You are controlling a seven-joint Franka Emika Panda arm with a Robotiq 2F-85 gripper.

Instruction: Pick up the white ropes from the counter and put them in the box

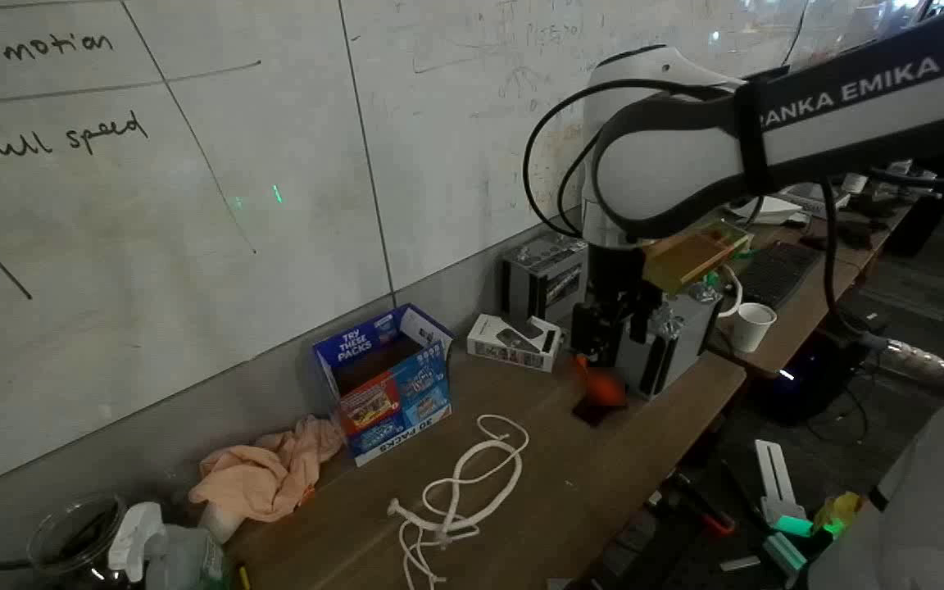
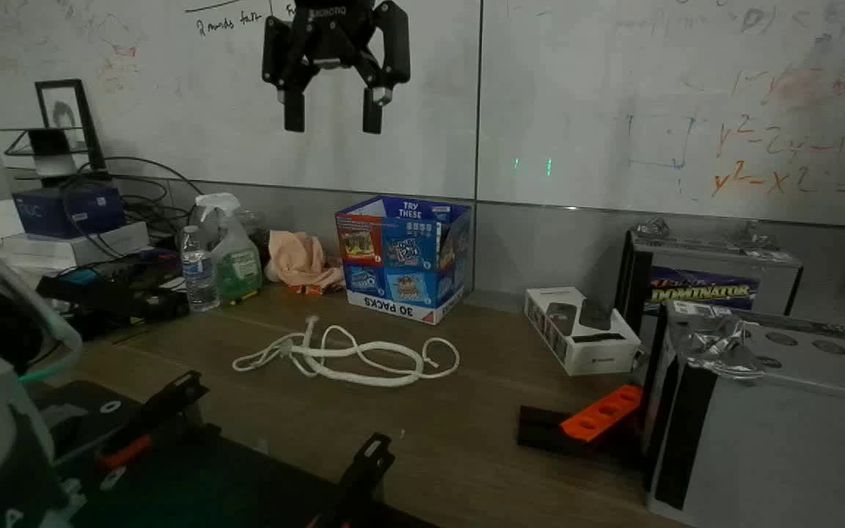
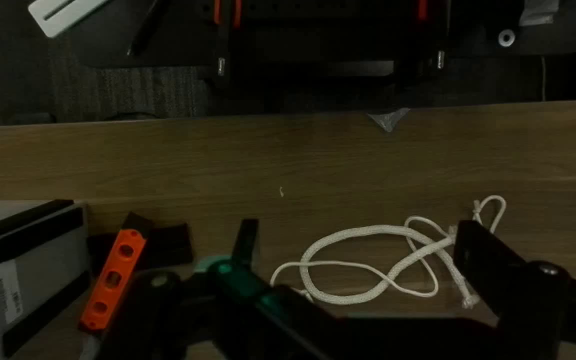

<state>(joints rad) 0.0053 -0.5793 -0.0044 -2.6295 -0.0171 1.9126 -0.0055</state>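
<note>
The white ropes, one thick (image 3: 367, 230) and one thin (image 3: 337, 262), lie loosely looped and crossing on the wooden counter (image 2: 459, 440). They also show as white ropes (image 1: 488, 510) (image 2: 375, 381) in both exterior views. The open-topped blue and red cardboard box (image 2: 400, 260) (image 1: 398, 401) stands upright behind the ropes against the wall, out of the wrist view. My gripper (image 2: 333, 121) (image 1: 611, 336) is open and empty, high above the counter. In the wrist view its spread fingers (image 3: 355, 227) frame most of the ropes from above; the right finger covers a small part.
A white carton (image 2: 576, 337), an orange bar (image 2: 602, 414) and grey cases (image 2: 774, 433) stand at one side. A peach cloth (image 2: 301, 258), a spray bottle (image 2: 238, 257) and a water bottle (image 2: 199, 271) are at the other. The whiteboard wall (image 2: 569, 88) rises behind.
</note>
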